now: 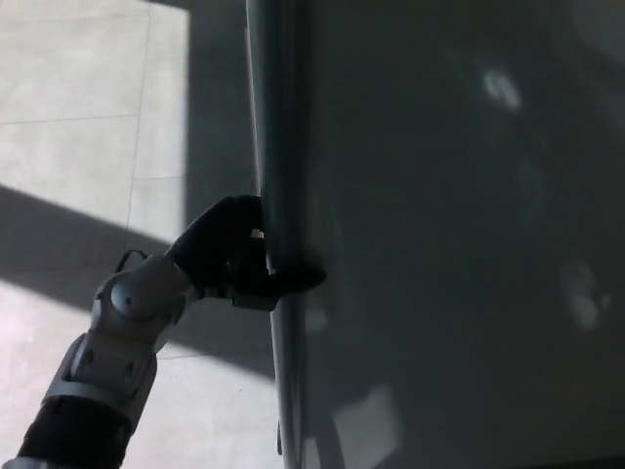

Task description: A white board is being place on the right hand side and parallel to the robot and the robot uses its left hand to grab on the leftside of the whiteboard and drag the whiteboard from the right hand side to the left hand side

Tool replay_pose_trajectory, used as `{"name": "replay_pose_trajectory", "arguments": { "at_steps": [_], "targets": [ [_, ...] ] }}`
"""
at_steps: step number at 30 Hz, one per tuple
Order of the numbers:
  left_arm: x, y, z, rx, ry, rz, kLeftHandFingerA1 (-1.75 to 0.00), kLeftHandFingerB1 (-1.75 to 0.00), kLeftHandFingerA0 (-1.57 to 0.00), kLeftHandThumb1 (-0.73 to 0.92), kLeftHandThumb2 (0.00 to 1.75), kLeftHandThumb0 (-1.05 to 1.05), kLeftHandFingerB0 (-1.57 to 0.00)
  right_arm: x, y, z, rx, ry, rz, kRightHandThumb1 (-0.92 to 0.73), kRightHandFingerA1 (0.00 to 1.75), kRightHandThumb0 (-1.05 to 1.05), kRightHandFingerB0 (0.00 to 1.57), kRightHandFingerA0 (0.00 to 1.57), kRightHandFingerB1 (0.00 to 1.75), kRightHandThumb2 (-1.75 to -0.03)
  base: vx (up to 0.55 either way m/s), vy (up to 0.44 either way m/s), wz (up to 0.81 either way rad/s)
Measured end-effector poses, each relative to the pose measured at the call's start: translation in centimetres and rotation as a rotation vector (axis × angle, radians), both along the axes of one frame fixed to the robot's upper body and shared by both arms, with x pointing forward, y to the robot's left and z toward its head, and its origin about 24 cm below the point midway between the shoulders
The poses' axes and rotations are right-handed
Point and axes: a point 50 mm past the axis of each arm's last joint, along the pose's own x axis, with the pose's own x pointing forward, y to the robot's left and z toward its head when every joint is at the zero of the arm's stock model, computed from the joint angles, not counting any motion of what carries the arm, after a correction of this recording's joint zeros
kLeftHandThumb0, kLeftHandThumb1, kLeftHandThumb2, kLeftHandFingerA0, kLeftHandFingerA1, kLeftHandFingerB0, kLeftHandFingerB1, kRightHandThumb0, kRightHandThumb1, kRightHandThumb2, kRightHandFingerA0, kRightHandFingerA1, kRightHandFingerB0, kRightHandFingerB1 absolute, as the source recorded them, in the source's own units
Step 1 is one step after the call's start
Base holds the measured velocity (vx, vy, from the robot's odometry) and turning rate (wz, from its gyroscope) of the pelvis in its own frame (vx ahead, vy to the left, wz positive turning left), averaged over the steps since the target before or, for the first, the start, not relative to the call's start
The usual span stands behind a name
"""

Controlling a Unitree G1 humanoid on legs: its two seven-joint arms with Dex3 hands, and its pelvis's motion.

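The whiteboard [459, 244] fills the right two thirds of the head view, grey in shade with faint glare spots. Its metal left frame [278, 147] runs top to bottom near the picture's middle. My left hand [239, 259] is shut on that frame at mid-height: the fingers wrap behind the edge and the thumb lies across the board's front face. The silver and black left forearm [112, 362] comes in from the bottom left corner. My right hand does not show.
A tiled floor [88, 127] lies to the left of the board, with bright sun patches and a broad dark shadow band crossing it. The board's lower frame edge reaches the bottom of the picture.
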Motion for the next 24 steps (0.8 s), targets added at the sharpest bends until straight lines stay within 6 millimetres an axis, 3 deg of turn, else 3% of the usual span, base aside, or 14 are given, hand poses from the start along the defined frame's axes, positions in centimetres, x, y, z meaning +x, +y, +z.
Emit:
{"name": "replay_pose_trajectory", "arguments": {
  "at_steps": [8,9,10,14,15,16,18,19,20,21,22,24],
  "targets": [
    [1.0,3.9,0.9,0.07,0.086,-0.04,-0.82,-0.56,-0.87,0.61,0.57,-0.2,-0.95,0.3,0.1,0.1,0.0,-0.005,0.006,-0.79,0.76,-0.81,0.41,0.68,0.52,-0.64,0.0,0.0,0.0],
    [1.1,4.2,0.9,0.077,0.092,-0.041,-0.78,-0.55,-0.88,0.59,0.57,-0.29,-0.94,0.4,0.1,0.1,0.0,-0.006,0.006,-0.79,0.78,-0.8,0.41,0.68,0.52,-0.63,0.0,0.0,0.0],
    [1.2,4.9,1.1,0.092,0.106,-0.045,-0.69,-0.54,-0.88,0.6,0.57,-0.28,-0.92,0.5,0.1,0.1,0.0,-0.008,0.007,-0.8,0.78,-0.81,0.42,0.68,0.53,-0.63,0.0,0.0,0.0],
    [1.3,7.0,1.6,0.139,0.15,-0.052,-0.68,-0.54,-0.89,0.62,0.57,-0.23,-0.91,0.7,0.2,0.2,-0.001,-0.013,0.011,-0.8,0.79,-0.82,0.41,0.67,0.53,-0.63,0.0,0.0,0.0],
    [1.3,7.4,1.7,0.146,0.158,-0.052,-0.79,-0.7,-0.83,0.48,0.81,-0.26,-0.86,0.7,0.2,0.2,-0.001,-0.013,0.012,-0.8,0.79,-0.82,0.41,0.69,0.53,-0.63,0.0,0.0,0.0],
    [1.3,7.8,1.8,0.153,0.166,-0.052,-0.83,-0.52,-0.84,0.62,0.58,-0.18,-0.88,0.7,0.2,0.2,-0.001,-0.013,0.012,-0.8,0.77,-0.81,0.41,0.69,0.52,-0.63,0.0,0.0,0.0],
    [1.3,9.0,2.0,0.167,0.194,-0.05,-0.8,-0.5,-0.84,0.62,0.57,-0.21,-0.88,0.7,0.2,0.2,-0.001,-0.013,0.013,-0.8,0.78,-0.8,0.41,0.69,0.52,-0.63,0.0,0.0,0.0],
    [1.2,9.5,2.1,0.171,0.205,-0.048,-0.74,-0.51,-0.84,0.6,0.58,-0.21,-0.88,0.8,0.2,0.2,-0.001,-0.013,0.014,-0.6,0.79,-0.78,0.38,0.67,0.61,-1.04,0.0,0.0,0.0],
    [1.2,10.0,2.2,0.174,0.217,-0.046,-0.72,-0.52,-0.85,0.61,0.58,-0.22,-0.87,0.8,0.2,0.2,-0.001,-0.014,0.014,-0.8,0.78,-0.81,0.41,0.69,0.52,-0.63,0.0,0.0,0.0],
    [1.1,10.5,2.2,0.174,0.23,-0.042,-0.73,-0.51,-0.85,0.61,0.58,-0.22,-0.87,0.8,0.2,0.2,-0.001,-0.014,0.015,-0.61,0.81,-0.81,0.39,0.71,0.61,-1.06,0.0,0.0,0.0],
    [1.1,11.0,2.3,0.175,0.241,-0.038,-0.8,-0.52,-0.82,0.62,0.58,-0.19,-0.88,0.8,0.2,0.2,-0.002,-0.014,0.015,-0.79,0.79,-0.81,0.42,0.71,0.53,-0.63,0.0,0.0,0.0],
    [0.9,11.9,2.4,0.174,0.263,-0.031,-0.88,-0.53,-0.8,0.62,0.58,-0.2,-0.9,0.8,0.2,0.2,-0.001,-0.014,0.015,-0.79,0.79,-0.82,0.42,0.7,0.53,-0.64,0.0,0.0,0.0]
  ]
}}
